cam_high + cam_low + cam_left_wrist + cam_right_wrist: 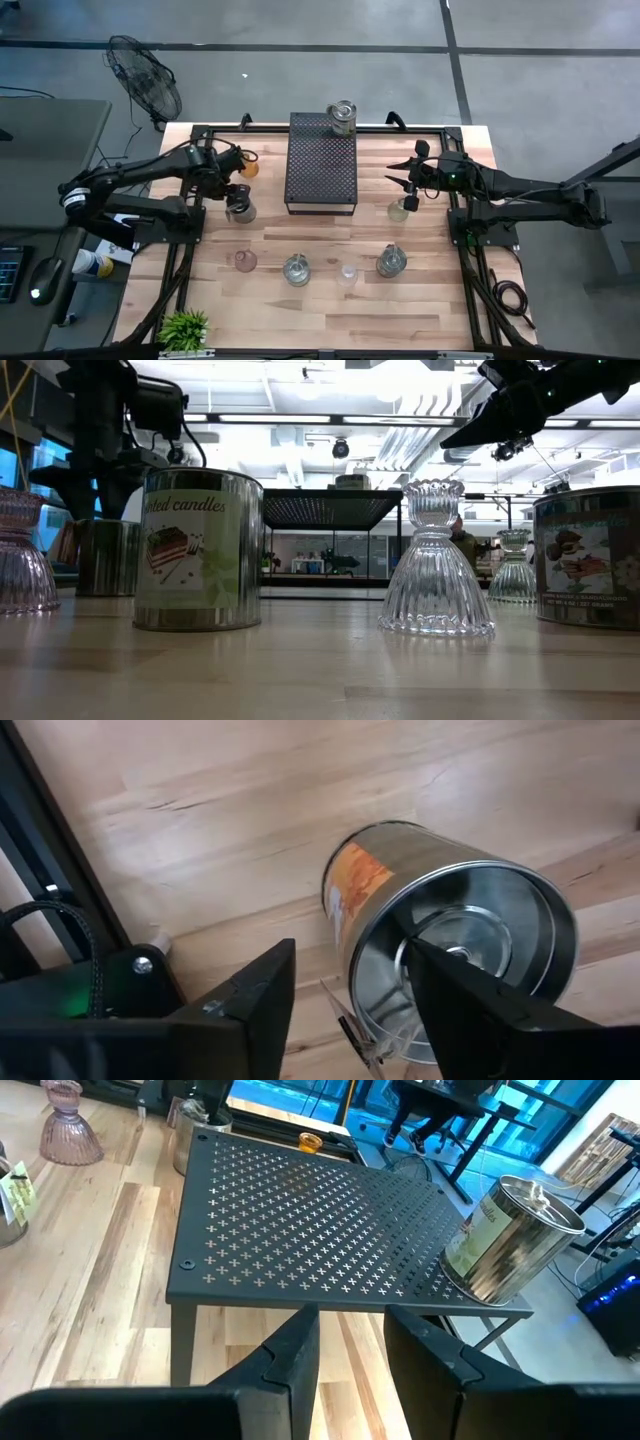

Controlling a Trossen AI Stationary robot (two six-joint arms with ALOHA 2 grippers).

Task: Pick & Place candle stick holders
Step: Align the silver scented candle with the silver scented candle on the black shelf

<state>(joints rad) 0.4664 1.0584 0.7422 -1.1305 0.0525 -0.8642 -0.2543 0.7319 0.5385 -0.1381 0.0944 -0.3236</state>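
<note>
The left tool (345, 1010) straddles a tin's (450, 950) rim, fingers apart. The right tool (350, 1345) hangs part open and empty beside the tray (300, 1220).

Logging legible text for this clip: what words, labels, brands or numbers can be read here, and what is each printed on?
"...ted candles": on the label of the silver tin with a cake picture, low view; the first letters are cut off by the tin's curve.
Tin at the right edge: picture label, print too blurred to read.
Tin on the black tray: label too small to read.
Tin under the left gripper: orange label, no readable words.
</note>
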